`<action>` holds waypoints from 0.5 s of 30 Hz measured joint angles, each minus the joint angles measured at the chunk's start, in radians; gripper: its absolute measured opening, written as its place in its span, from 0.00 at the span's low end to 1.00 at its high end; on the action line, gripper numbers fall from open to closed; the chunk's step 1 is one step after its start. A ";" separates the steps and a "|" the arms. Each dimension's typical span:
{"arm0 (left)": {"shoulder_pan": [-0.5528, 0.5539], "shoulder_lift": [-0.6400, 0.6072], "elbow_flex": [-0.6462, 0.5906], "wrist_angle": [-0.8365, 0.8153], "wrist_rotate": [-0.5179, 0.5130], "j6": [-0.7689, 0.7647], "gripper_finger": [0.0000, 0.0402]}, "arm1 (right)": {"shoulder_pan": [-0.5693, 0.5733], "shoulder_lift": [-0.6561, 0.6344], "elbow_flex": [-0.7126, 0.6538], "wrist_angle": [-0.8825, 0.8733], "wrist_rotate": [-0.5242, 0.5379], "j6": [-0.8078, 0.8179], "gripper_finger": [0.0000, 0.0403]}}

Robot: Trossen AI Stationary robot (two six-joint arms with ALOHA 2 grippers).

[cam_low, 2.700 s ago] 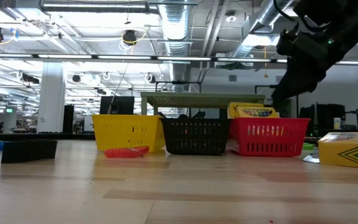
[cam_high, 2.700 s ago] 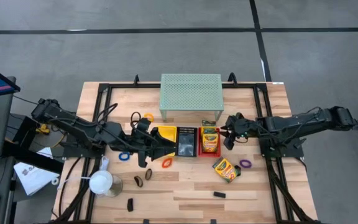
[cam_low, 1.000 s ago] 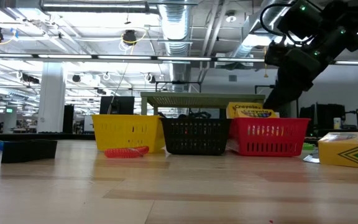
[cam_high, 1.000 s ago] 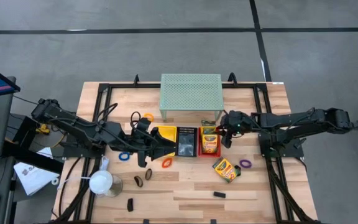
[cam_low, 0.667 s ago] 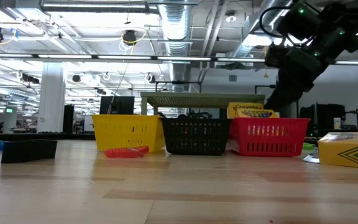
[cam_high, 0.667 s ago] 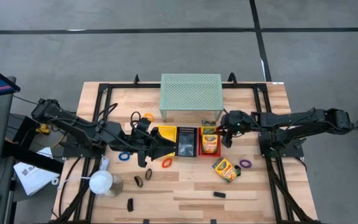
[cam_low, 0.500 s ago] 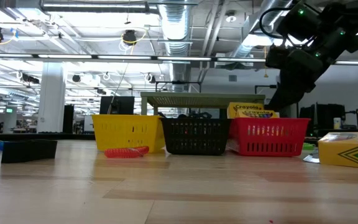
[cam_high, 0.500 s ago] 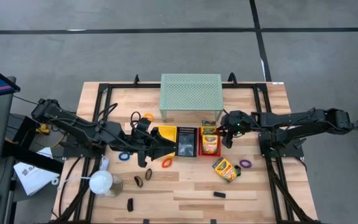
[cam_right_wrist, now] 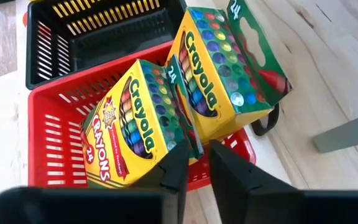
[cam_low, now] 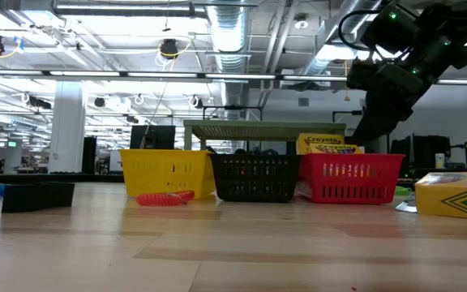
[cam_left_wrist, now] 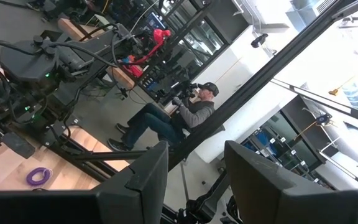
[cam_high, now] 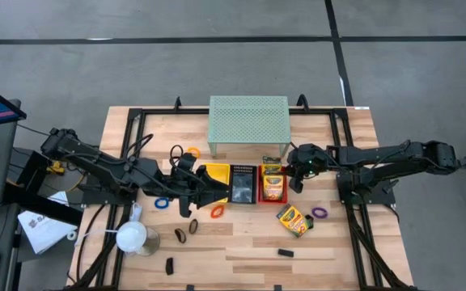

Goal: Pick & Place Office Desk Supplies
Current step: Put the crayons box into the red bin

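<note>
Over red basket (cam_right_wrist: pixel 55 134): right gripper (cam_right_wrist: pixel 192 163), fingers narrowly parted, empty, above crayon boxes (cam_right_wrist: pixel 160 109). Left gripper (cam_left_wrist: pixel 194 180) parted, idle. Risk: fingers pinching both boxes together.

You see two dark, matte arms built of blocky joints, with black cables looped along them. The left claw (cam_left_wrist: pixel 191 180) has two broad flat black fingers; the right claw (cam_right_wrist: pixel 194 165) has the same. Green lights glow on the right wrist housing (cam_low: pixel 396 16).
</note>
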State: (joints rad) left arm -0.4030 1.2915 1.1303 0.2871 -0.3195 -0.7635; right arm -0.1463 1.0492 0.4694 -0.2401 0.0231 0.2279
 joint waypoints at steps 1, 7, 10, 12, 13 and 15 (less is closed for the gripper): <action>0.000 0.000 0.000 0.000 0.000 0.000 0.38 | 0.000 0.000 0.000 0.000 0.000 0.000 0.11; 0.000 0.000 0.000 0.001 0.000 0.000 0.38 | 0.009 -0.005 0.000 0.002 0.002 0.022 0.02; 0.000 0.000 0.000 0.001 0.000 0.000 0.38 | 0.013 -0.017 0.000 -0.005 0.002 0.038 0.01; 0.000 0.000 0.000 0.000 -0.004 0.000 0.38 | 0.022 -0.034 0.001 0.001 0.018 0.055 0.01; 0.000 0.000 0.000 0.000 -0.004 0.000 0.38 | 0.026 -0.044 0.001 -0.006 0.027 0.065 0.01; 0.000 0.000 0.000 0.000 -0.004 0.000 0.38 | 0.035 -0.076 0.001 -0.023 0.035 0.077 0.00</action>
State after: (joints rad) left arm -0.4026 1.2915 1.1301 0.2867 -0.3237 -0.7635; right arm -0.1113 0.9735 0.4706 -0.2634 0.0581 0.3053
